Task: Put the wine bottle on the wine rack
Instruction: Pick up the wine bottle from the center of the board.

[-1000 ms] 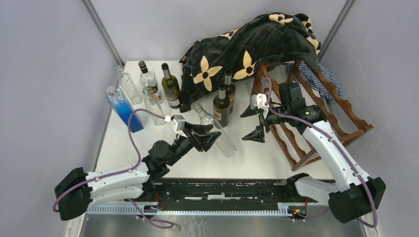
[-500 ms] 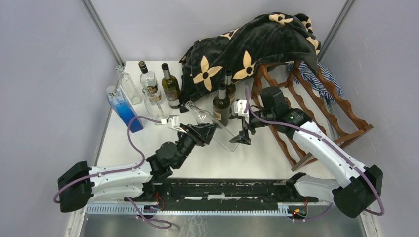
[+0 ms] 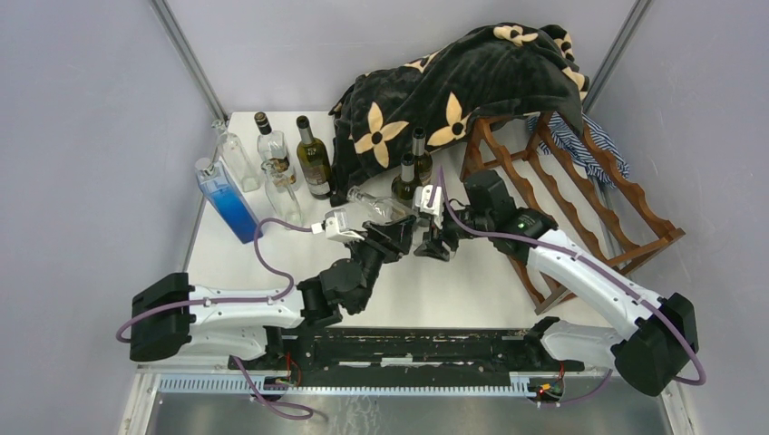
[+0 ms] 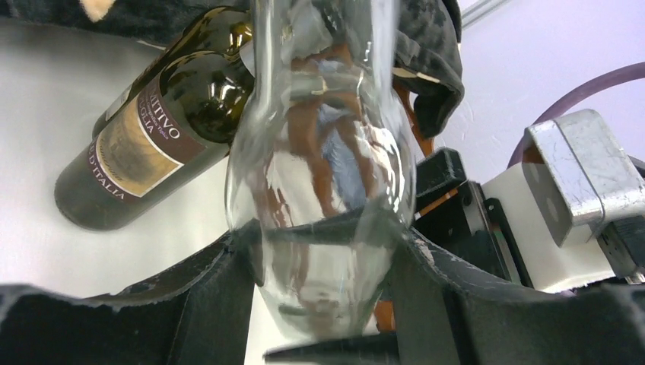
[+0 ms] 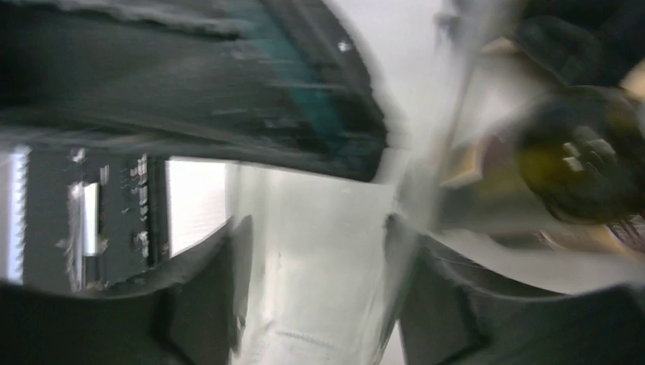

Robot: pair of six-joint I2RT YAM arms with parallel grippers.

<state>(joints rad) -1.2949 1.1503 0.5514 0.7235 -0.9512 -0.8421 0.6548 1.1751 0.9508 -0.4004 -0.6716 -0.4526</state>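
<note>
L gripper (image 3: 396, 237) pinches smooth clear glass wine bottle (image 3: 379, 208); R gripper (image 3: 433, 241) straddles it, grip unclear.

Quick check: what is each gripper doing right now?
Left gripper: closed on the clear bottle.
Right gripper: fingers on either side of the same bottle; whether it grips yet cannot be told.

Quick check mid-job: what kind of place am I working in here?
Probably a lab test cell, not a home or cellar: plain grey wall panels on metal posts box in a white table, with the wine rack, standing bottles and blanket set out as props.
</note>
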